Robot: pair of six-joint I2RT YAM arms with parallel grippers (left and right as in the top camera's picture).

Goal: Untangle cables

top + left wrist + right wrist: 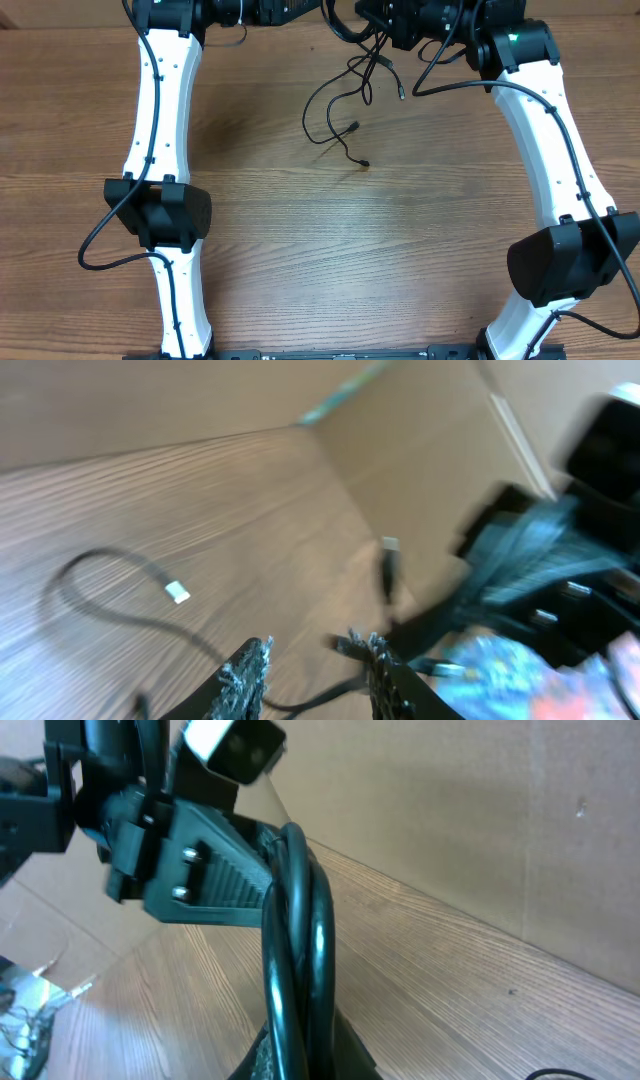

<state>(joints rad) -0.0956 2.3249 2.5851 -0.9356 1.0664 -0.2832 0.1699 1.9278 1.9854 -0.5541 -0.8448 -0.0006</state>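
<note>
Two arms (160, 110) stretched to far table (330, 250) edge, right hand (300, 1055) clamped on cables (300, 940), left hand (312, 665) part-open

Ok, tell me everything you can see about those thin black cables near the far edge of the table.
The thin black cables are short, rubbery-looking cords with small plug ends. They form a loose tangle: bunched strands rise from the shut right gripper, while loops and ends trail onto the wood-grain table. One pale-tipped end hangs in the air above the wood. A strand passes between the parted fingers of the left gripper, apparently unclamped.
</note>
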